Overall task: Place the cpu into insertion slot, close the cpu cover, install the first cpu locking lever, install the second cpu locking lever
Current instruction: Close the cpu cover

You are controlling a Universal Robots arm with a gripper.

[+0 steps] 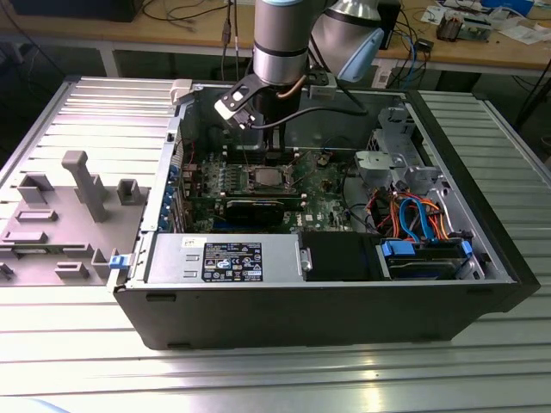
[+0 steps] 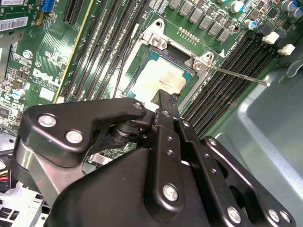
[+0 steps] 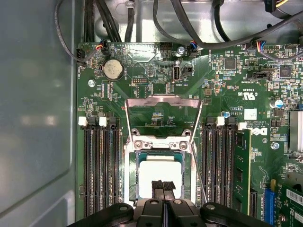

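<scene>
Down inside the open case point(image 1: 327, 314) on the ribbed surface point(image 1: 258, 379), near the middle of the exterior view, with the end effector point(image 1: 272, 159) lowered over the green board. Pressed together and pinching nothing, as seen in both wrist views: end effector point(image 3: 163, 185) point(image 2: 162, 96) right over the cpu point(image 3: 158, 170) point(image 2: 161, 78); touching or just above, cannot tell. Seated flat in the slot point(image 3: 133, 177), that cpu point(image 1: 263, 179), silvery top up. Swung open off the cpu: the cover point(image 3: 161, 100). Unlatched as well, a thin lever point(image 2: 236, 74) jutting out across the memory slots point(image 2: 222, 90).
</scene>
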